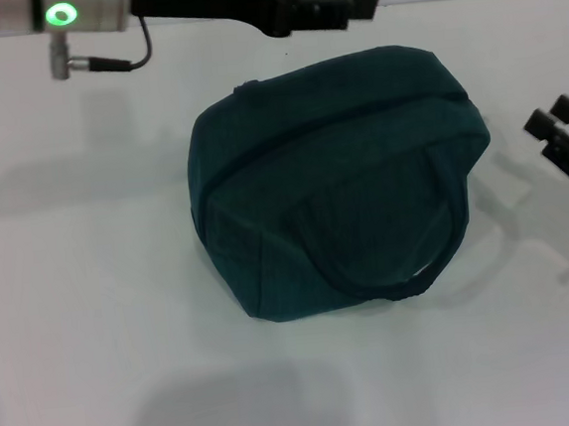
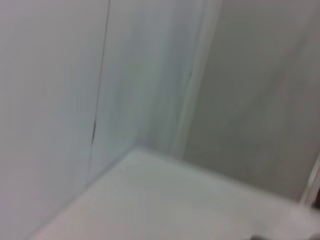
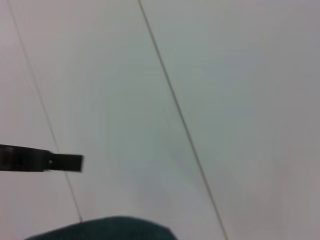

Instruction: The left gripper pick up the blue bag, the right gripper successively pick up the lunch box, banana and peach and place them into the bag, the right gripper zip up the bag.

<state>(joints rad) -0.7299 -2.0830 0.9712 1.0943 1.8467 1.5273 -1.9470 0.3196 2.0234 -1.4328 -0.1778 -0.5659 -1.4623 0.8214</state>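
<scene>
Head view: the blue bag [image 1: 337,183] is seen lying zipped in the middle of the white surface [image 1: 92,290]. The left gripper [image 1: 331,5] is held behind it, the right gripper [image 1: 567,138] beside it. Both grippers' jaws are partly open.

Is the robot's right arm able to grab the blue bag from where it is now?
Probably yes. The right gripper hovers just beside the blue bag, with only bare white table between them.

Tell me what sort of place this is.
Probably a lab or test bench, not a home: a plain white table bearing only the blue bag, bare pale wall panels behind, and two robot arms at the edges.
</scene>
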